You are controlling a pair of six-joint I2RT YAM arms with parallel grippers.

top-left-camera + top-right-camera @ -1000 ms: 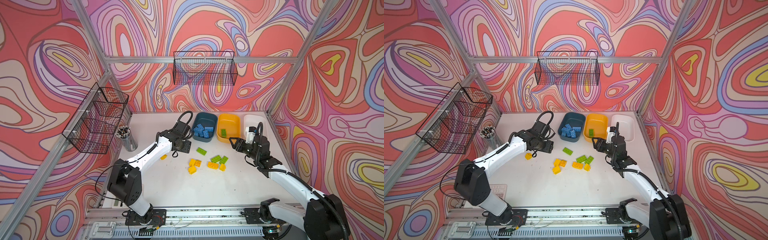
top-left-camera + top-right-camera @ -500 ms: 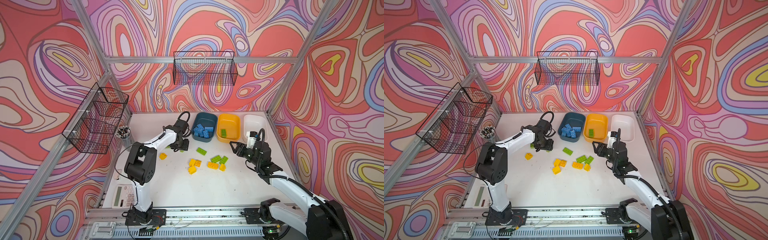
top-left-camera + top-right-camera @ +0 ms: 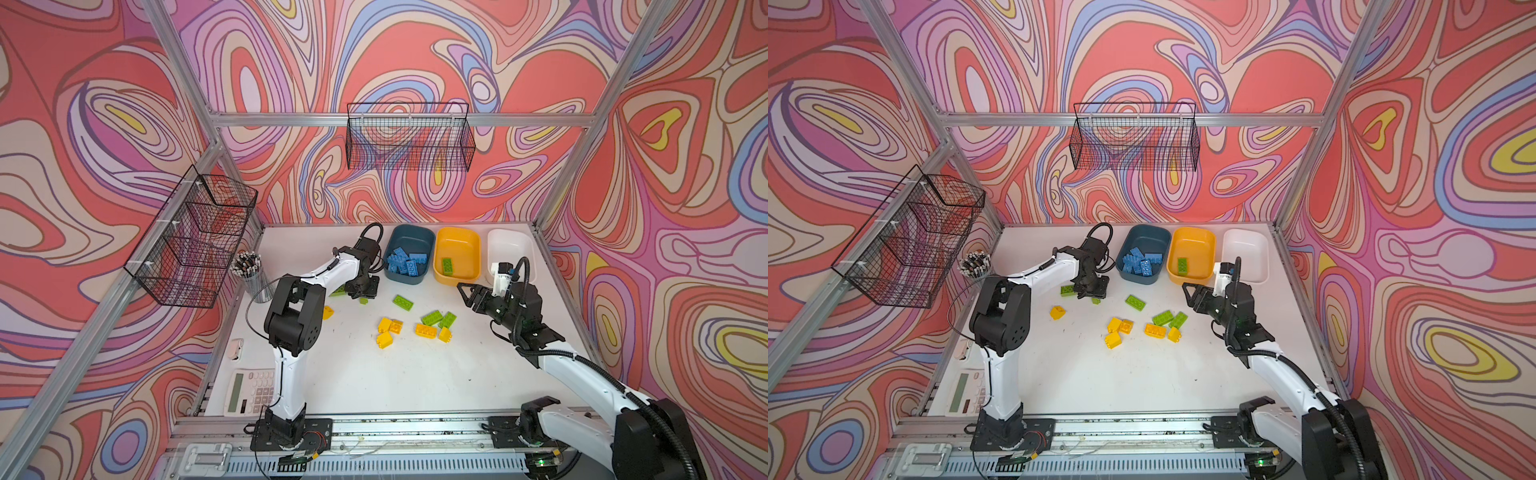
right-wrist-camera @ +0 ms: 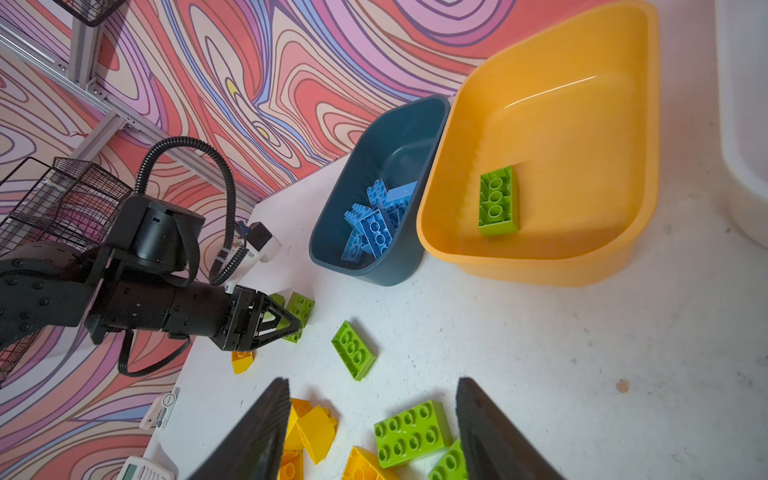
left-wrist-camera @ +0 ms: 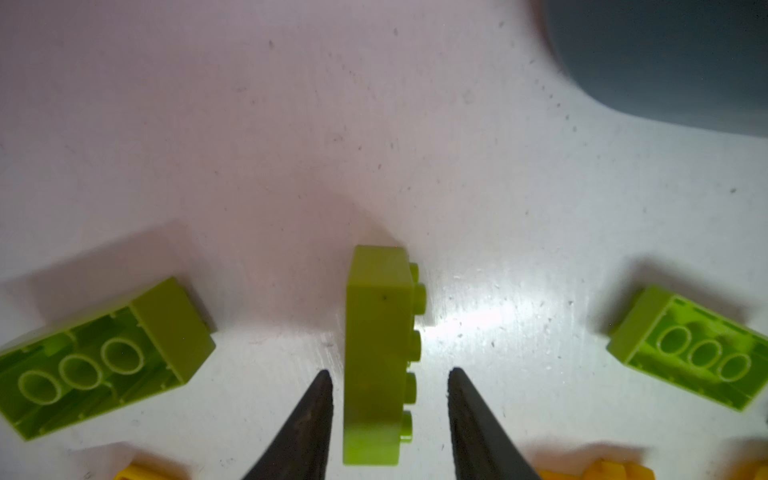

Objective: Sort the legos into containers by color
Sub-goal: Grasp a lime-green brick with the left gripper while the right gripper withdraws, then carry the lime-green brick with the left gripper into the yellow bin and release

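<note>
Both top views show smooth rounded plastic tubs: the dark teal tub (image 3: 405,237) holds blue studded bricks (image 3: 409,264); the orange tub (image 3: 459,245) beside it, 1 green brick (image 3: 447,266). Left wrist view: the left gripper (image 5: 390,370) straddles a glossy lime brick (image 5: 376,332) on its side near that tub, jaws apart, not gripping. Right wrist view: the right gripper (image 4: 372,380) hangs spread, empty, over loose yellow and green bricks (image 4: 411,432).

Left gripper (image 5: 389,371) fingers (image 5: 307,428): black. Centre brick (image 5: 376,353) between them: lime green; flanking bricks (image 5: 104,357) either side: lime green too. Table (image 5: 249,124): white, grey-speckled. Ahead of right gripper (image 4: 372,380): teal tub (image 4: 399,124) with blue bricks (image 4: 376,224), yellow-orange tub (image 4: 582,104) with one lime brick (image 4: 497,201), white tub (image 4: 744,124). Beside its jaws: yellow bricks (image 4: 316,432). Walls (image 4: 291,62): red, pink, lilac, blue swirls.
</note>
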